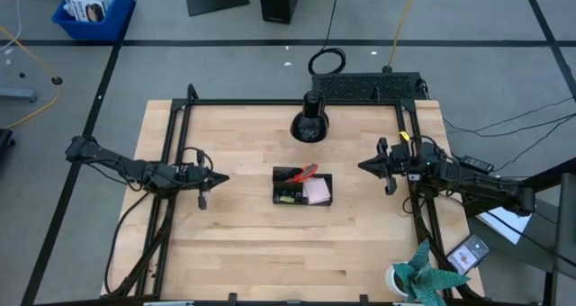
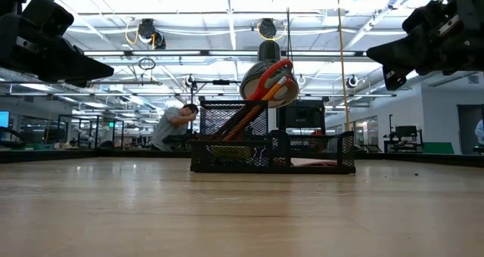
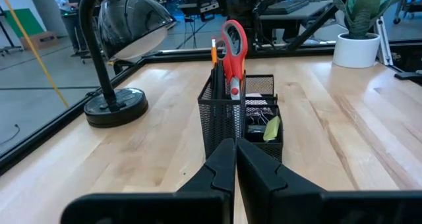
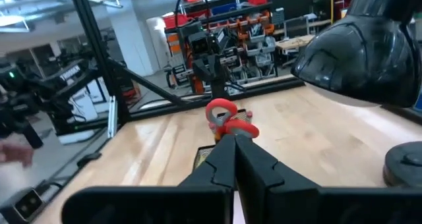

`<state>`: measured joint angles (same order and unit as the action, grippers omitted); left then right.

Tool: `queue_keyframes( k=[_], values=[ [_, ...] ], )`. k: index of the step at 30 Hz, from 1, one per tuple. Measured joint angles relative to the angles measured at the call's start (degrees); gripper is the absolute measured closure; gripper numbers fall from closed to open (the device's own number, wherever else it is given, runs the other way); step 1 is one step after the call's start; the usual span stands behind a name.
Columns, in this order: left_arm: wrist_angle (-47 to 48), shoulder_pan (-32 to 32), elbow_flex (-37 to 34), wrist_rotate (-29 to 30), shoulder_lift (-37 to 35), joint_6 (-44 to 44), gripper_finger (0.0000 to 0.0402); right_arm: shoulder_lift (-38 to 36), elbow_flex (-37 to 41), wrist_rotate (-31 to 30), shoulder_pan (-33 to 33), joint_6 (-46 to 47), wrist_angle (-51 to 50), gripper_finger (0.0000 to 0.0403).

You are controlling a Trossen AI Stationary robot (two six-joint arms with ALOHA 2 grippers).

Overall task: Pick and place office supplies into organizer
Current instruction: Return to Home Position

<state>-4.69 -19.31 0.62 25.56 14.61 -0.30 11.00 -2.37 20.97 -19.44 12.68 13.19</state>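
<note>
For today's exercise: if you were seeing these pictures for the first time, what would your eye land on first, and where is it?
The red-handled scissors stand out most, poking handles-up out of the black mesh organizer at the table's centre. Beyond it, toward the far edge, sits a black desk lamp. The left gripper and right gripper flank the organizer, both shut and holding nothing.
</note>
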Motion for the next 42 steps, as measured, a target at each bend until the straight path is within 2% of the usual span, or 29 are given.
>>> queue_keyframes(
  k=[42],
  values=[
    [0.0,0.0,0.0,0.0,0.0,0.0,0.0380,0.0,0.0,0.0,0.0,1.6,0.1,0.0403]
  ],
)
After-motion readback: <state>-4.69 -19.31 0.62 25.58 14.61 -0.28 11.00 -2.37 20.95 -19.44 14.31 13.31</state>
